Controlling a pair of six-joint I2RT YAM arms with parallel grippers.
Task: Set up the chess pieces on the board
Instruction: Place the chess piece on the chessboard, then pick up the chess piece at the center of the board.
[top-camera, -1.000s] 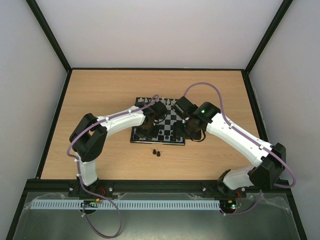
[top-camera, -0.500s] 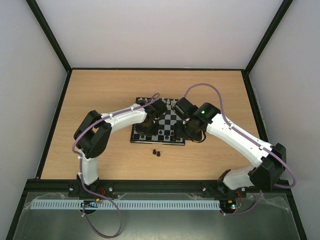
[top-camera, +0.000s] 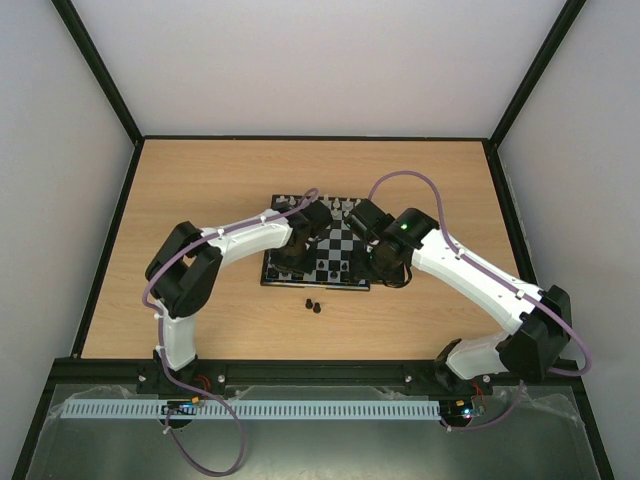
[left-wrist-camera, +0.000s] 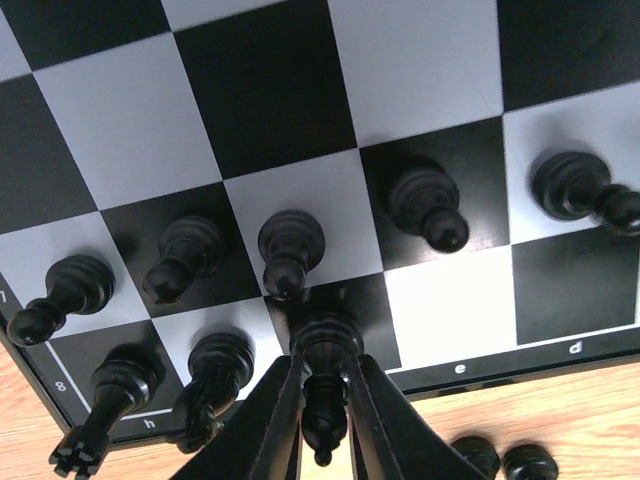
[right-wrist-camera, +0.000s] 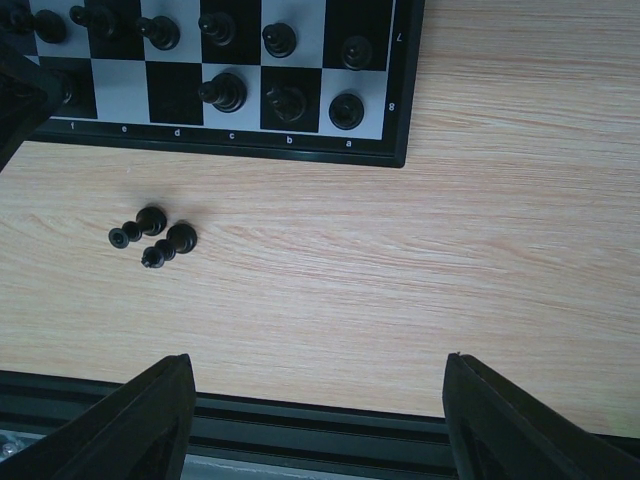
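Note:
The board (top-camera: 340, 240) lies mid-table with black chess pieces along its near rows and white pieces (top-camera: 345, 204) along its far edge. My left gripper (left-wrist-camera: 324, 375) is shut on a black piece (left-wrist-camera: 325, 335) and holds it upright over a dark square in the board's nearest row, beside a black knight (left-wrist-camera: 212, 372). In the top view the left gripper (top-camera: 289, 262) is over the board's near left part. My right gripper (right-wrist-camera: 315, 370) is open and empty above bare table in front of the board (right-wrist-camera: 400, 100). Two black pieces (right-wrist-camera: 152, 236) lie on the table.
The two loose black pieces (top-camera: 313, 304) lie just in front of the board's near edge. The table's dark front rail (right-wrist-camera: 320, 430) runs under the right gripper. The right arm (top-camera: 460, 265) reaches over the board's right side.
The left arm has shifted a little, its gripper settling over the board's near left rows. The right wrist has drawn slightly toward the board's centre.

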